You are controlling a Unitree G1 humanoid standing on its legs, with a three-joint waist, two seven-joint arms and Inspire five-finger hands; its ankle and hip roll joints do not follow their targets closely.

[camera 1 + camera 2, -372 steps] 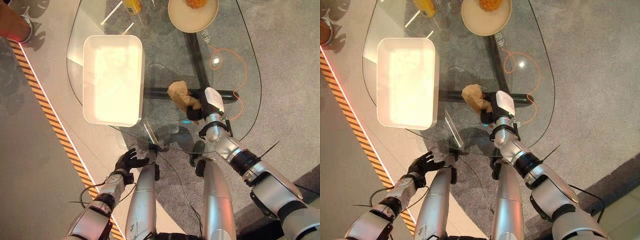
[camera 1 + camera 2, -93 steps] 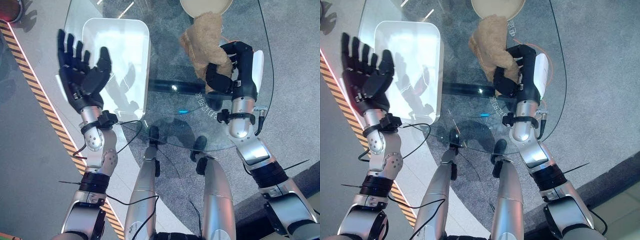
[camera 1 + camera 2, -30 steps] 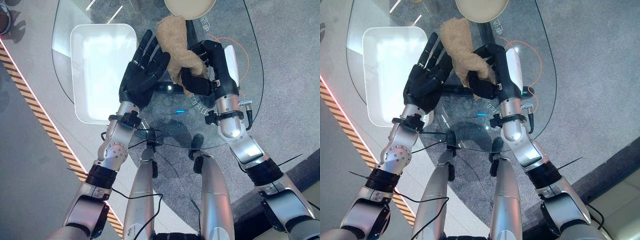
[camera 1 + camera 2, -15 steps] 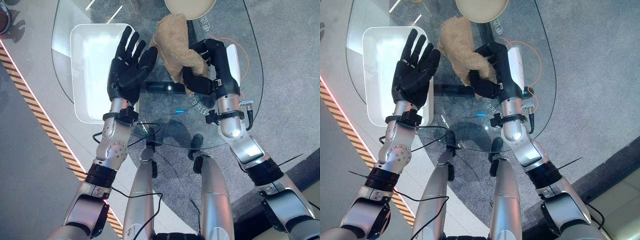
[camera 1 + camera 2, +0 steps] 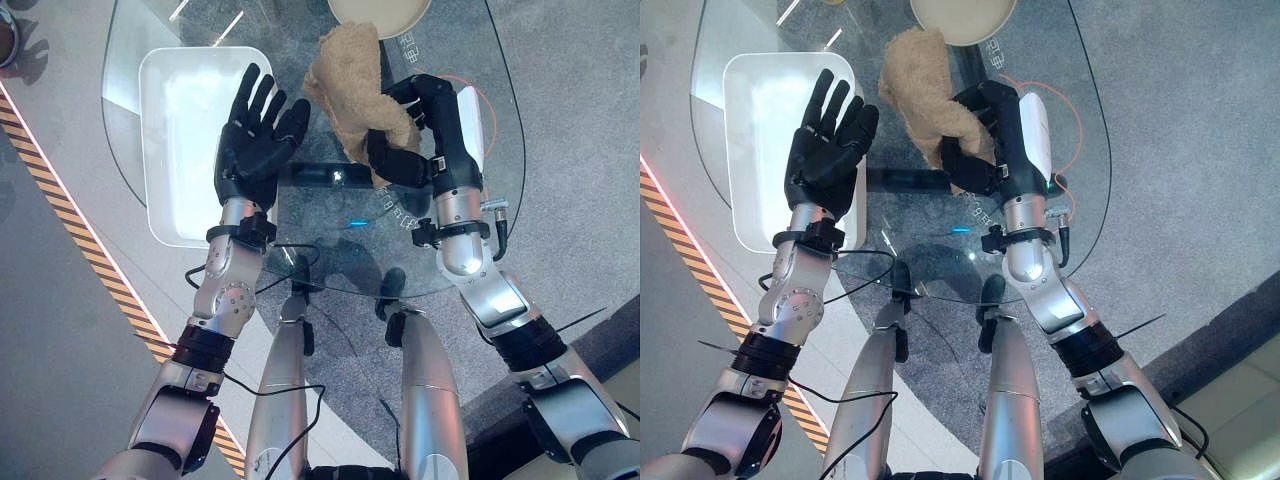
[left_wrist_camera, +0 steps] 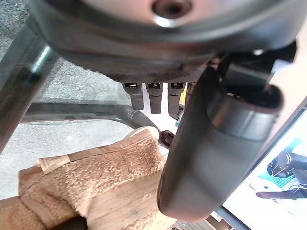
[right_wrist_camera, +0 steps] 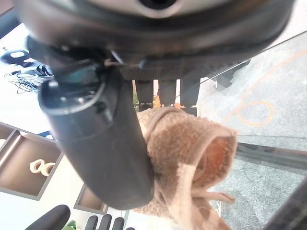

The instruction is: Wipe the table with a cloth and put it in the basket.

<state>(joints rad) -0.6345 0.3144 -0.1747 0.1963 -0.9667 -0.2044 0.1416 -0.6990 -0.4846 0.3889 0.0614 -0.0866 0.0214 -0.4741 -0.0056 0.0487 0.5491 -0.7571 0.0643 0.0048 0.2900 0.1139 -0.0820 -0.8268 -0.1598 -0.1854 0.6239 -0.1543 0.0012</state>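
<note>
Glass worktop [image 5: 200, 20] fills the upper half of the head views, round-edged, floor showing through it; on its upper left sits the white basket [image 5: 175, 205], a shallow rounded tray, and it looks empty; at the top edge, centre, a cream bowl [image 5: 352, 14] is cut off by the frame and its contents cannot be seen here.

What has changed: earlier the left hand [image 5: 258, 135] was close beside the cloth, fingers open; now it has drawn back toward the left, over the basket's right rim, palm up and fingers straight and spread, holding nothing; so the hand-over, if that was the plan, has not landed and may call for another approach.

The right hand [image 5: 990, 135] stays up above the worktop, centre-right, much as half a second ago, fingers and thumb curled tight round the cloth [image 5: 920, 85]; the tan towel bunches out of its grip toward the upper left, just beside the left hand but apart from it; the right wrist view shows the folds wrapped against the thumb.

Judgement: wiping looks finished; the drop into the basket is still to come.
</note>
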